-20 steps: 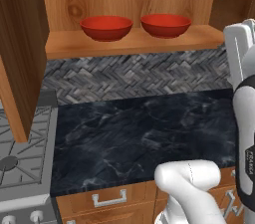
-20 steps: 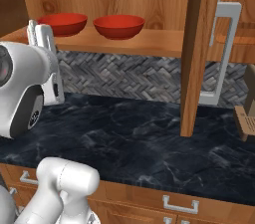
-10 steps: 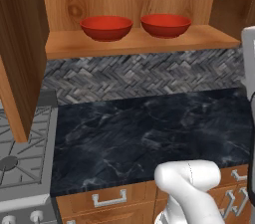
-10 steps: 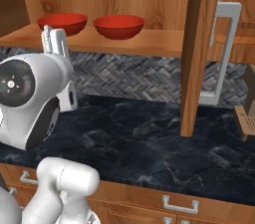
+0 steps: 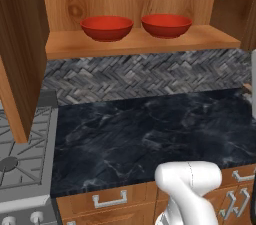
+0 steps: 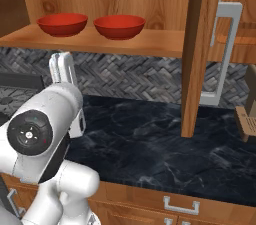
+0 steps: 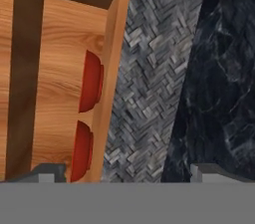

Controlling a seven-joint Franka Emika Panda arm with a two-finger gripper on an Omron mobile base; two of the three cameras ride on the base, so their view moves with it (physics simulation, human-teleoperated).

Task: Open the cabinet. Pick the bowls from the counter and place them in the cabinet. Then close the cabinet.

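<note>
Swinging rightward across the right base view, the arm has pulled its gripper (image 6: 62, 69) back from the cabinet (image 6: 165, 44), jaws wide and empty. Both glossy red bowls (image 5: 106, 27) (image 5: 166, 25) sit side by side on its shelf, above the marbled counter (image 5: 150, 134). Closing comes next: reach the open right door (image 6: 200, 44) and push squarely near its silver bar handle (image 6: 225, 54).

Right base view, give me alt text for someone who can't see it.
Two red bowls sit side by side on the shelf of the open wooden cabinet, above a dark marbled counter. The white robot arm's gripper points forward below the shelf, fingers holding nothing.
</note>
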